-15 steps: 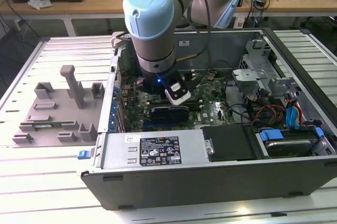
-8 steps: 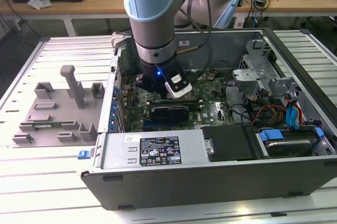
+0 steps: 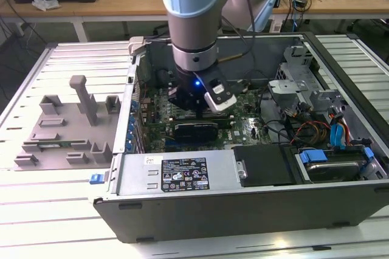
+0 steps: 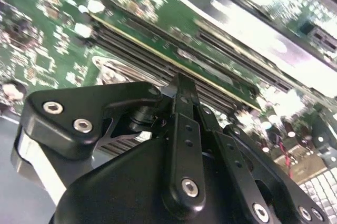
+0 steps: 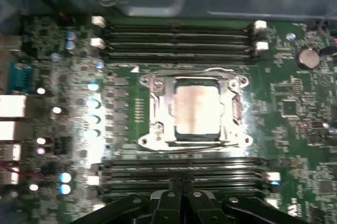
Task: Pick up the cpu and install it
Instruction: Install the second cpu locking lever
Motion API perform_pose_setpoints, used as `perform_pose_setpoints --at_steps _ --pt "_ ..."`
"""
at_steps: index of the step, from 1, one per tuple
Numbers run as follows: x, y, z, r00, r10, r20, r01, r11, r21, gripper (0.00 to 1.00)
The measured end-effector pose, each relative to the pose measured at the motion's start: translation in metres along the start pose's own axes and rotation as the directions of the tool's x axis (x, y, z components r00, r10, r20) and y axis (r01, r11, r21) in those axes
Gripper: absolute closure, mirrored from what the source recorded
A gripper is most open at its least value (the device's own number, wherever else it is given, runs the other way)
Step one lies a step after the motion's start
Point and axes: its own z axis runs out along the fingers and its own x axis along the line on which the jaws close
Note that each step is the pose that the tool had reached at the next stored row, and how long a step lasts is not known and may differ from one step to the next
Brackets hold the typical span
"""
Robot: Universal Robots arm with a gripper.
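One cpu (image 5: 196,109) sits inside its socket (image 5: 158,145) (end effector (image 5: 181,184) just beside).

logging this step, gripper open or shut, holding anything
gripper: shut, nothing seen held; the cpu sits in the socket.

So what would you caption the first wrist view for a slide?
Gripper poised over the motherboard, the cpu seated in its metal-framed socket between memory slots.

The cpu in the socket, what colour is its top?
Silvery grey, seen best in the first wrist view: cpu.
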Motion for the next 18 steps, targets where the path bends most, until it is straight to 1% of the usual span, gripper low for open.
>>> perform_pose_setpoints --at_steps 3,4,5,6,8,9,13,15,18 --pt "-0.0091 0.0015 0.0008 1.0 0.0 -0.0034 0.0 0.9999 0.013 0.89" --pt "-0.0128 0.0043 0.0014 1.0 -0.001 -0.0041 0.001 0.9998 0.0199 0.89" --pt "-0.0145 0.012 0.0026 1.0 -0.001 -0.004 0.001 0.9997 0.0239 0.89" --pt "-0.0145 0.0194 0.0035 1.0 -0.001 -0.004 0.001 0.9997 0.0246 0.89" --pt "-0.0143 0.0293 0.0047 1.0 -0.001 -0.004 0.001 0.9997 0.0247 0.89" --pt "-0.0142 0.037 0.0058 1.0 -0.001 -0.004 0.001 0.9997 0.0246 0.89" --pt "-0.0141 0.048 0.0072 1.0 -0.001 -0.0039 0.001 0.9997 0.0246 0.89" --pt "-0.0141 0.0509 0.0071 1.0 -0.001 -0.0039 0.001 0.9997 0.0246 0.89" --pt "-0.0145 0.0528 0.0028 1.0 -0.001 -0.004 0.001 0.9997 0.0257 0.89"
